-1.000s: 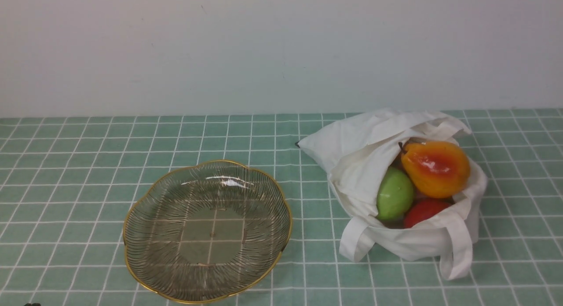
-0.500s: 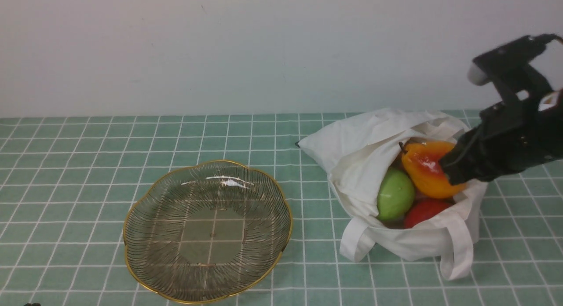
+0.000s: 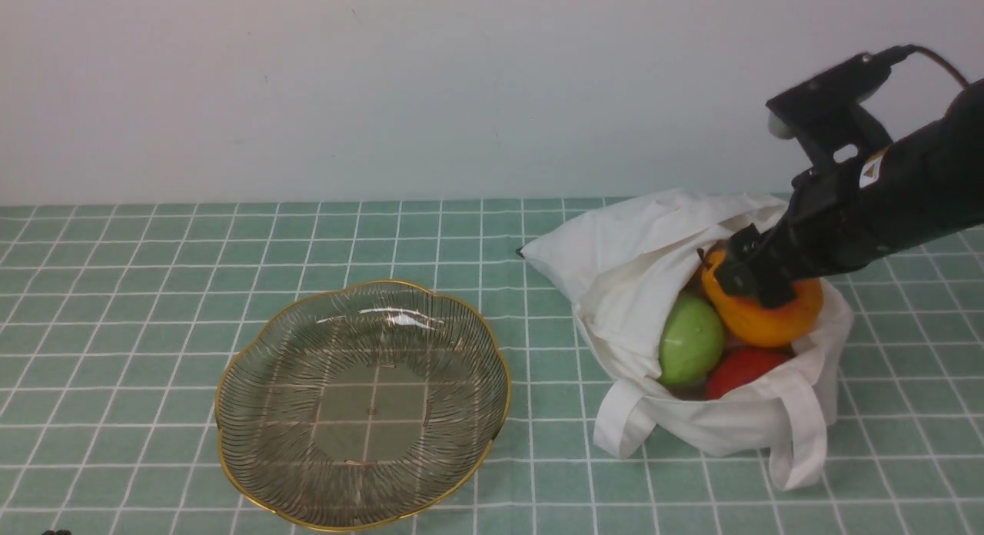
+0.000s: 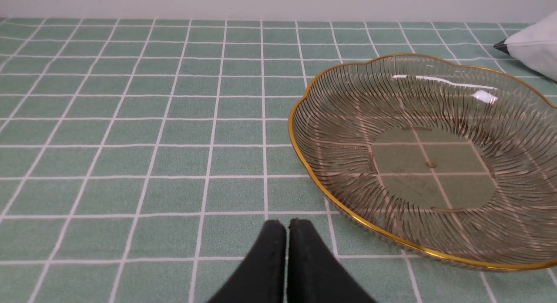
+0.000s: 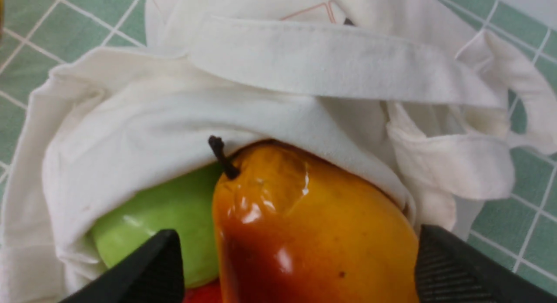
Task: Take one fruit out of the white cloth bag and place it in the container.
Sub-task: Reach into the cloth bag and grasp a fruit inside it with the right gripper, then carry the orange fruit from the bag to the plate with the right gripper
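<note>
Since half a second ago, the right gripper [image 3: 749,285] has moved to the left and a little down, and it is now directly over the pear [image 3: 776,323]. Before, it was only at the right end of the pear. Its jaws are wide apart. In the right wrist view, the two black fingers [image 5: 148,268] stand on both sides of the pear, and I cannot tell if they touch it.

The pear lies on top in the open mouth of the bag [image 3: 630,250], on the right side of the table [image 3: 154,289]. Its dark stem points to the far left, over the edge of the cloth. A green fruit [image 3: 689,339] is just beside it on the left, and a red fruit [image 3: 742,370] is under it on the near side.

The dish [image 3: 261,381] stands to the left of the bag, apart from it, with nothing inside.

The left gripper [image 4: 286,227] is low over the table near the dish, on its left side. Its jaws are pressed together and hold nothing.
</note>
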`<state>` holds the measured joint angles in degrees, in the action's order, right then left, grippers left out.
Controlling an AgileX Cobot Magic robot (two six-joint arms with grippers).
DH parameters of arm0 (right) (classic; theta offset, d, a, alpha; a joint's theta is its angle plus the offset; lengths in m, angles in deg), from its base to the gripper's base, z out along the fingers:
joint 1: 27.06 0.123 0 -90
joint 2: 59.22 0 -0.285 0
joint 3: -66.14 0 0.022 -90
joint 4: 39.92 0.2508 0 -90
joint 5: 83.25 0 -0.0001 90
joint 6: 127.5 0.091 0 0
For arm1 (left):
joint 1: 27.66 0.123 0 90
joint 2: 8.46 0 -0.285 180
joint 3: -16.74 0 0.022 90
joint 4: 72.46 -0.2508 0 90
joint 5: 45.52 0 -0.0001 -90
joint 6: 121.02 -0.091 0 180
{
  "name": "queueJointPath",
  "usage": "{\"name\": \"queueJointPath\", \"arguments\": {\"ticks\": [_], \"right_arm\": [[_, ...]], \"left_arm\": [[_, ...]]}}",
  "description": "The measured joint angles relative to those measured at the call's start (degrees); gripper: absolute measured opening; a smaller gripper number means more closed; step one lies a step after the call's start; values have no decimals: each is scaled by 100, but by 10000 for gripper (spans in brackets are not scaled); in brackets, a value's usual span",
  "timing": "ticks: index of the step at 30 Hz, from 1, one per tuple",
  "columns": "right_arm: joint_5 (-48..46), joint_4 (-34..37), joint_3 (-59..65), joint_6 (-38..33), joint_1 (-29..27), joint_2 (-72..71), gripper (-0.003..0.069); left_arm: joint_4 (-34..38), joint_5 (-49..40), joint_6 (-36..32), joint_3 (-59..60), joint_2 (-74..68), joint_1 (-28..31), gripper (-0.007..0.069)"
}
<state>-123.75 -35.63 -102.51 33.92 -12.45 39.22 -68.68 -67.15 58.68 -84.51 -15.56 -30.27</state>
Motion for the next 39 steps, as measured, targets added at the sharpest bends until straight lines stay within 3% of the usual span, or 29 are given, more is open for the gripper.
{"name": "queueJointPath", "arguments": {"ticks": [12, 19, 30, 37, 39], "right_arm": [[88, -270, -68, 38, 0, 424, 689], [77, -281, -116, 434, 6, 498, 615], [-1393, -170, -711, 622, 6, 79, 615], [-1682, 1096, -1282, 308, 32, -621, 615], [-1542, 1999, -1333, -306, 216, -664, 615]], "left_arm": [[0, 0, 0, 0, 0, 0, -8], [0, 0, 0, 0, 0, 0, -8], [0, 0, 0, 0, 0, 0, -8], [0, 0, 0, 0, 0, 0, -8], [0, 0, 0, 0, 0, 0, -8]]}}
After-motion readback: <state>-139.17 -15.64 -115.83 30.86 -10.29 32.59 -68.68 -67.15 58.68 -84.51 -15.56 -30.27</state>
